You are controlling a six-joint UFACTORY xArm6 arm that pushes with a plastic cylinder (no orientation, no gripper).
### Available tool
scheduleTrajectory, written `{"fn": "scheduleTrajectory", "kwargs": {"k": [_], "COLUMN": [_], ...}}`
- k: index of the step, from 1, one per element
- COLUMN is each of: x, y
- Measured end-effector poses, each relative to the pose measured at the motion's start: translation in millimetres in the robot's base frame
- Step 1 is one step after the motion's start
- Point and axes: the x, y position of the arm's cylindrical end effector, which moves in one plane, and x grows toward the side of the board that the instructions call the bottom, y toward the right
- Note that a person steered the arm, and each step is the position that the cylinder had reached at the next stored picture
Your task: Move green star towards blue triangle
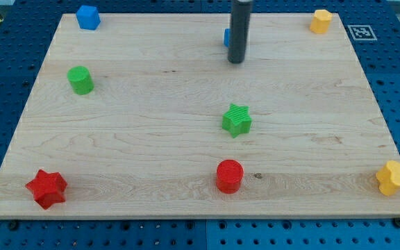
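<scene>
The green star (237,119) lies right of the board's middle. My tip (236,61) is at the end of the dark rod, near the view's top centre, well above the star and apart from it. A blue block (226,37), mostly hidden behind the rod, shows only as a sliver at the rod's left; its shape cannot be made out. The tip is just below that blue sliver.
A blue block (87,17) sits at the top left, a green cylinder (80,80) at the left, a red star (46,188) at the bottom left, a red cylinder (230,176) below the green star. Yellow blocks sit at the top right (320,21) and bottom right (393,178).
</scene>
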Motion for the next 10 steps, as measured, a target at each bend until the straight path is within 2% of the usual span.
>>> {"fn": "scheduleTrajectory", "kwargs": {"k": [1, 2, 3, 4, 5, 6, 7, 9, 10], "x": [51, 100, 154, 187, 183, 165, 147, 121, 120], "y": [46, 60, 53, 44, 35, -6, -24, -30, -56]}}
